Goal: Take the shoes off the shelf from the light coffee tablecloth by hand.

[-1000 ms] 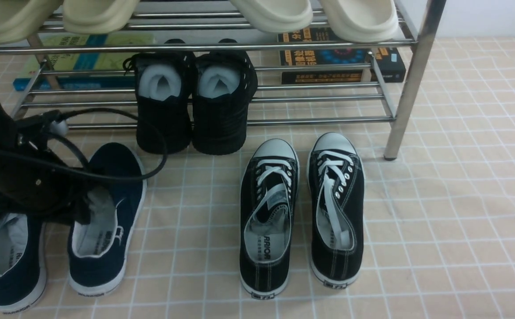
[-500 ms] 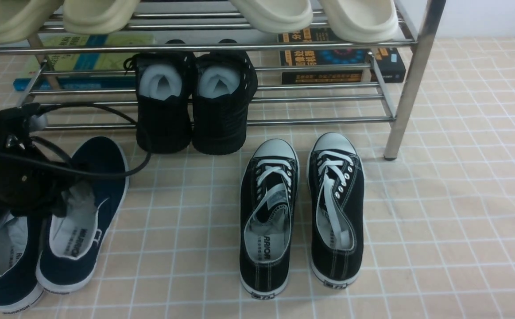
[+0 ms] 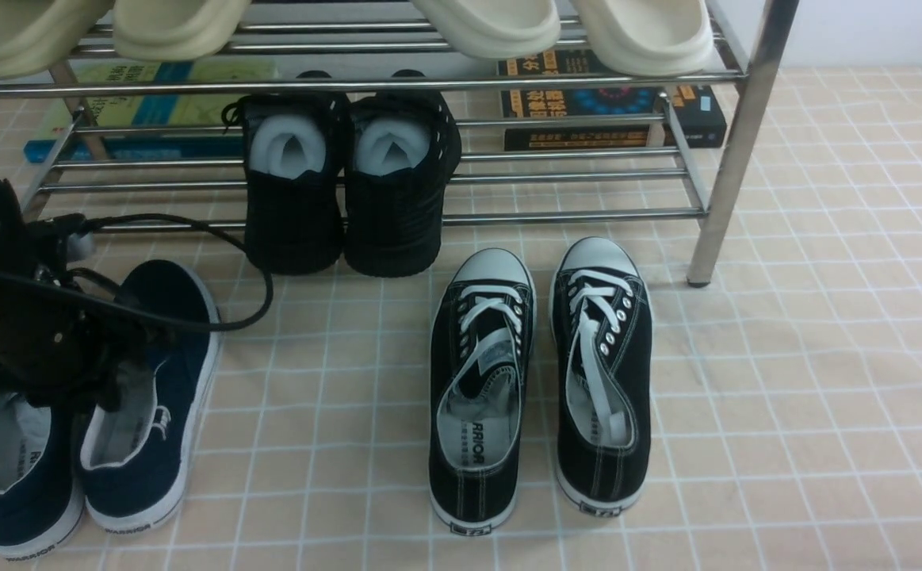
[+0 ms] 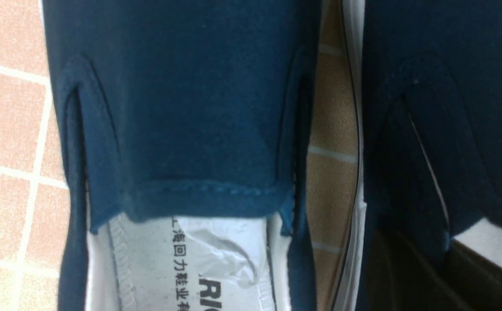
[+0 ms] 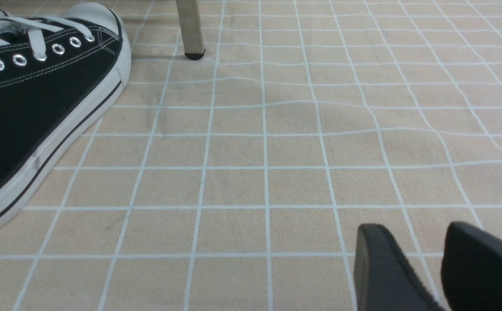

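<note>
The two navy shoes lie side by side on the light coffee tablecloth [image 3: 809,396], at the near left and off the shelf [image 3: 734,151]. My left gripper [image 3: 100,388] comes down from above, shut on the inner side wall of the right-hand navy shoe [image 3: 171,373]. In the left wrist view, the left gripper [image 4: 443,270] has one dark finger [image 4: 399,276] outside that shoe [image 4: 449,86] and the other inside. The second navy shoe [image 3: 24,492] lies untouched beside it, with crumpled paper inside [image 4: 216,255]. My right gripper [image 5: 408,242] hovers open over bare cloth, holding nothing.
Black lace-up sneakers [image 3: 540,381] stand on the cloth in front of the shelf. Black mesh shoes [image 3: 350,190] sit on the lower tier, cream slippers [image 3: 564,24] on the upper one. Books [image 3: 611,103] lie under the shelf. A shelf leg [image 5: 190,30] stands ahead of the right gripper.
The left gripper has dragged the held navy shoe leftward, close against its mate, and then set it slightly nearer. The other navy shoe has barely moved.
</note>
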Controlling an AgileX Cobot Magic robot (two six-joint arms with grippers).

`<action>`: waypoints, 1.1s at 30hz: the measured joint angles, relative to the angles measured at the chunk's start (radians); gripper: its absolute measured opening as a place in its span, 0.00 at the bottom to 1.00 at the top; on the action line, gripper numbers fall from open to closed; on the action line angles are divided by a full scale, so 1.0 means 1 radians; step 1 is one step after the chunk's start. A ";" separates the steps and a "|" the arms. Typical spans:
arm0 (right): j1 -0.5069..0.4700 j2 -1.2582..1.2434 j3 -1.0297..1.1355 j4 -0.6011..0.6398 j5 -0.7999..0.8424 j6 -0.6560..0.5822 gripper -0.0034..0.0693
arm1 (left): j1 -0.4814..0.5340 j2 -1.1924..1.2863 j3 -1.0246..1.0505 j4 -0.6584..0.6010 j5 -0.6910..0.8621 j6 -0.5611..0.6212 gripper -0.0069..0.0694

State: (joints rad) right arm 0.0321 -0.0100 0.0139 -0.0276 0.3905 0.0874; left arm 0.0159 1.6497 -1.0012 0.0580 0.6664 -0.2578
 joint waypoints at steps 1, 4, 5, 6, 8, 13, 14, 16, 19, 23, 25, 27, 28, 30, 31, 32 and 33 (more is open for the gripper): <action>0.000 0.000 0.000 0.000 0.000 0.000 0.37 | 0.000 -0.001 0.000 0.000 0.000 0.000 0.18; 0.000 0.000 0.000 0.000 0.000 0.000 0.37 | 0.000 -0.020 0.000 0.009 0.010 -0.001 0.27; 0.000 0.000 0.000 0.000 0.000 0.000 0.37 | 0.000 -0.025 0.000 0.010 0.011 -0.001 0.27; 0.000 0.000 0.000 0.000 0.000 0.000 0.37 | 0.000 -0.036 0.000 0.017 0.016 -0.001 0.31; 0.000 0.000 0.000 0.000 0.000 0.000 0.37 | 0.000 -0.075 -0.005 0.038 0.040 -0.001 0.41; 0.000 0.000 0.000 0.000 0.000 0.000 0.37 | 0.000 -0.192 -0.032 0.108 0.161 -0.001 0.50; 0.000 0.000 0.000 0.000 0.000 0.000 0.37 | 0.000 -0.239 -0.036 0.134 0.215 -0.001 0.46; 0.000 0.000 0.000 0.000 0.000 0.000 0.37 | 0.000 -0.324 -0.036 0.163 0.316 -0.001 0.34; 0.000 0.000 0.000 0.000 0.000 0.000 0.37 | 0.000 -0.432 -0.031 0.170 0.413 0.006 0.19; 0.000 0.000 0.000 0.000 0.000 0.000 0.37 | 0.000 -0.681 0.062 0.113 0.414 0.057 0.09; 0.000 0.000 0.000 0.000 0.000 0.000 0.37 | 0.000 -0.805 0.139 0.060 0.354 0.074 0.09; 0.000 0.000 0.000 0.000 0.000 0.000 0.37 | 0.000 -0.947 0.240 -0.010 0.254 0.080 0.09; 0.000 0.000 0.000 0.000 0.000 0.000 0.37 | 0.000 -1.020 0.293 -0.035 0.198 0.083 0.09; 0.000 0.000 0.000 0.000 0.000 0.000 0.37 | 0.000 -1.105 0.357 -0.074 0.132 0.091 0.09; 0.000 0.000 0.000 0.000 0.000 0.000 0.37 | 0.000 -1.224 0.446 -0.100 0.051 0.095 0.09; 0.000 0.000 0.000 0.000 0.000 0.000 0.37 | 0.000 -1.284 0.488 -0.110 0.020 0.097 0.09; 0.000 0.000 0.000 0.000 0.000 0.000 0.37 | 0.000 -1.284 0.488 -0.111 0.020 0.097 0.09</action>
State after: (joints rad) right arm 0.0321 -0.0100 0.0139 -0.0276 0.3905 0.0874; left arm 0.0159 0.3661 -0.5131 -0.0529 0.6865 -0.1610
